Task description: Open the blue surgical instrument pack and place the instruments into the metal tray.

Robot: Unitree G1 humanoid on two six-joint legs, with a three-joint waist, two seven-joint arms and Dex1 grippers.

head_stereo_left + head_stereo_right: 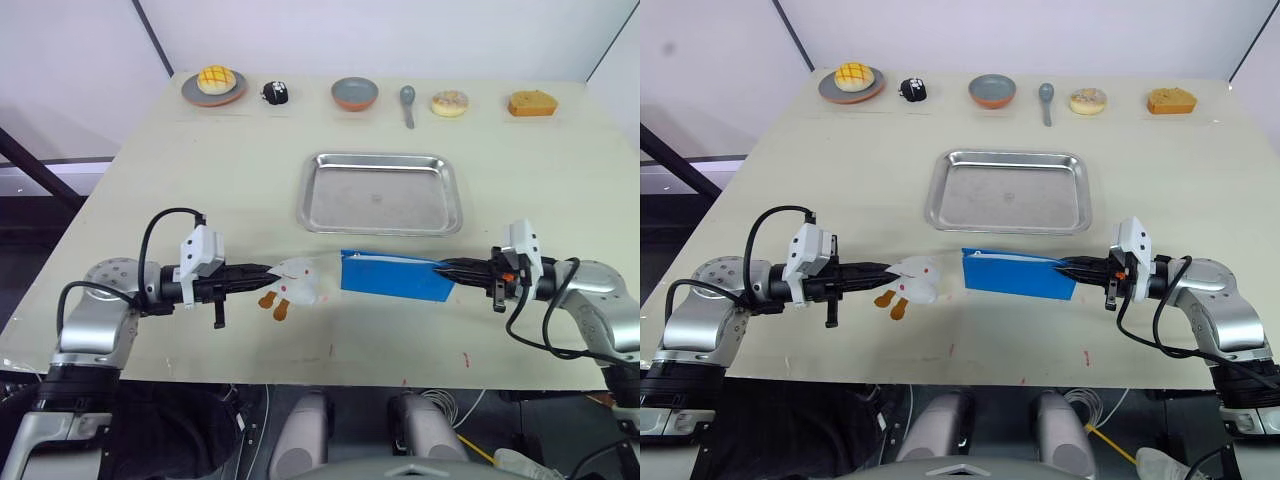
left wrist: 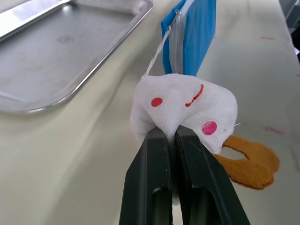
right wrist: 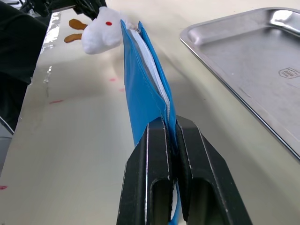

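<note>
Blue pack: flat blue rectangular fold-over pouch [image 1: 395, 276] sits lower centre of the head view, just below the tray, held up on edge between the two grippers.
Right gripper [image 3: 171, 136]: black fingers clenched on the pouch's right end, blue fabric pinched between them, whitish lining and zipper line along the top edge.
Left gripper [image 2: 169, 136]: fingers clamped on a small white plush charm with red dots and orange feet [image 1: 293, 284], tied by a thin white cord to the zipper end at the pouch's left corner.
Key relation: pouch long axis runs left-right across the frame, in line with both arms; charm and zipper pull lie on the left end, anchor grip on the right. My read: opening is a straight pull along that axis, the left arm doing the travel.
Tray: shallow rectangular stainless-steel tray with raised rim [image 1: 312, 200] is empty, centre of frame, just above the pouch, long side parallel to it.
Instruments: none visible, presumably inside the closed pouch.
Room: bare cream tabletop [image 1: 180, 180] to the left of the charm and along the lower edge; table edge is near below the arms.
Far row: plates, bowl, grey spoon, pastries along the top of the frame, well apart from the work.
Progress: opening step, nothing transferred.
</note>
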